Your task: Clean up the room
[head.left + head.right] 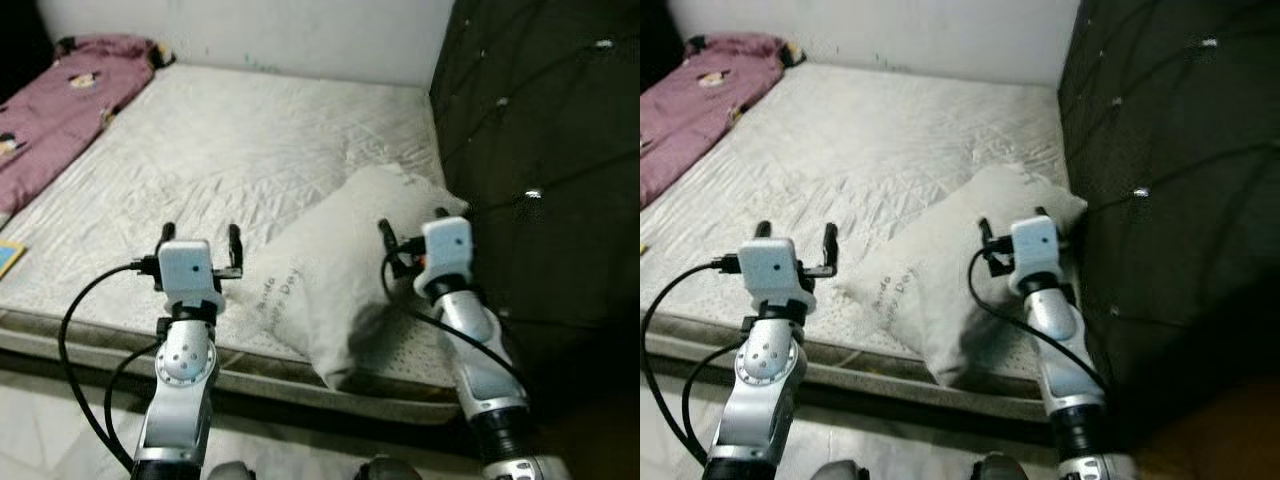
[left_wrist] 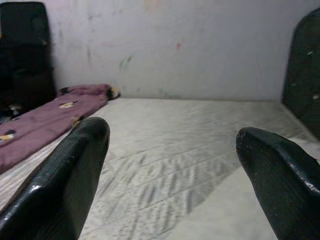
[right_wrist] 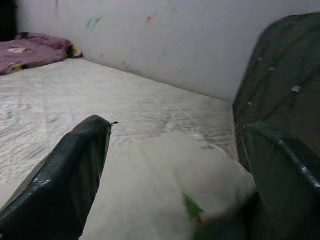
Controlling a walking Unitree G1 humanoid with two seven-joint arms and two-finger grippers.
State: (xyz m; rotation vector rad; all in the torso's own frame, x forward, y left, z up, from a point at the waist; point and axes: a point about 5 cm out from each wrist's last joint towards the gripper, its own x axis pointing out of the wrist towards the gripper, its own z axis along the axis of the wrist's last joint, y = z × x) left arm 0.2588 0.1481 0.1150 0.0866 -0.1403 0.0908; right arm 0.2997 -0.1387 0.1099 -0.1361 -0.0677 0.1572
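The robot is standing at the edge of a bed with a bare white mattress [image 1: 230, 140]; a white pillow [image 1: 340, 270] with some printed letters is lying on the mattress near the front edge, at the robot's right side, and its far corner is resting close against the dark padded headboard [image 1: 540, 150]. The right gripper [image 1: 412, 232] is hovering over the pillow, near that far corner; its fingers are standing apart and are holding nothing; in the right wrist view the pillow [image 3: 170, 185] is showing between and below the two black fingers [image 3: 65, 180], and I cannot tell if they are touching it. The left gripper [image 1: 200, 240] is hanging above the mattress, just beside the left end of the pillow; its fingers are also spread open and are gripping nothing; in the left wrist view the mattress [image 2: 170, 150] is lying between them. A purple blanket [image 1: 60, 110] with small cartoon figures is lying along the far left side of the mattress, well apart from the pillow; a white wall [image 1: 260, 30] is standing behind the bed.
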